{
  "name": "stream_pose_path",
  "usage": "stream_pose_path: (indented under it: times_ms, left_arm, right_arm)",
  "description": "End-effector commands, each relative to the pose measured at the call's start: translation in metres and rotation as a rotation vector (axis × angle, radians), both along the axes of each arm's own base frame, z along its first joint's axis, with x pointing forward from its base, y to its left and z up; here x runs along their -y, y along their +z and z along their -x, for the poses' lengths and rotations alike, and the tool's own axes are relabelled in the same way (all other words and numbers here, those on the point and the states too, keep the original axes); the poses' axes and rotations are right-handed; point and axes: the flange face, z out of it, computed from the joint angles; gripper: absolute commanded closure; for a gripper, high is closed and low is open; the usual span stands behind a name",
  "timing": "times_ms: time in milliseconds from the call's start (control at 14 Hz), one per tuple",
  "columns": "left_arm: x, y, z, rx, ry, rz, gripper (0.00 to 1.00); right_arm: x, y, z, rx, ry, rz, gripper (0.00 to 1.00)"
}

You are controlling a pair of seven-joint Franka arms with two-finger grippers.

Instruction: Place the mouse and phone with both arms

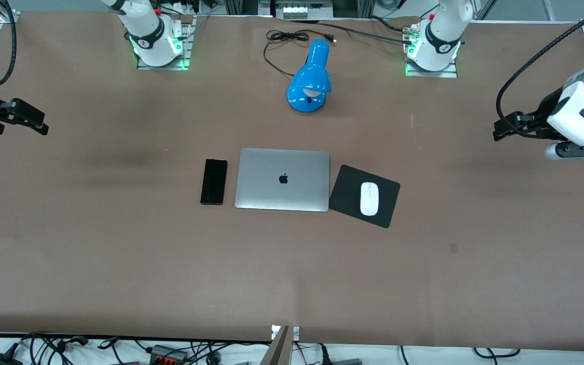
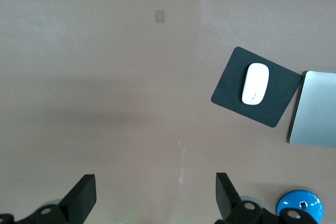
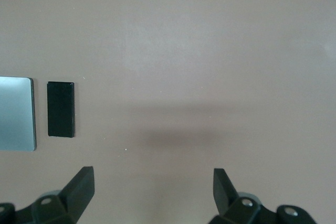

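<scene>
mouse [image 1: 369, 198]: white oval, lies flat on the black mouse pad [image 1: 345, 195], centre-right of the front frame; long axis runs up-down in that frame, grey line at the end toward the robot bases. No writing legible.
mouse pad: square, rotated a little, one corner touching or just at the laptop [image 1: 283, 179] edge; cannot tell which.
phone [image 1: 214, 181]: black slab, face dark, flat on the counter [image 1: 119, 253] just beside the laptop, on the side toward the right arm's end; long axis up-down in the front frame, parallel to the laptop's short edge. Not touching the laptop. No logo readable.
laptop: silver, lid shut, dark apple logo at the lid's centre; sits between phone and mouse pad.
lamp [image 1: 311, 81]: blue desk lamp, upper centre of the front frame, black cord coiled beside it, plug loose on the counter.
left tool [image 1: 502, 129]: right edge of the front frame, up over bare counter, fingers [image 2: 224, 192] spread wide, released, holding nothing, touching nothing.
right tool [image 1: 36, 121]: left edge of the front frame, over bare counter, fingers [image 3: 223, 187] spread wide, released, empty.
</scene>
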Motion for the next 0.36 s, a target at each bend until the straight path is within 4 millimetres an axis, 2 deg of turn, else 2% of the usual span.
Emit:
stream_pose_path:
  times_ms: [0, 286]
  left_arm:
    - [-0.0020, 0.0084, 0.0044, 0.005, -0.005, -0.016, 0.00]
    - [-0.0027, 0.0084, 0.0043, 0.005, -0.003, -0.014, 0.00]
  right_arm:
    - [-0.0012, 0.0026, 0.0100, -0.008, 0.017, -0.009, 0.00]
    - [-0.0017, 0.0023, 0.0096, -0.005, 0.019, -0.006, 0.00]
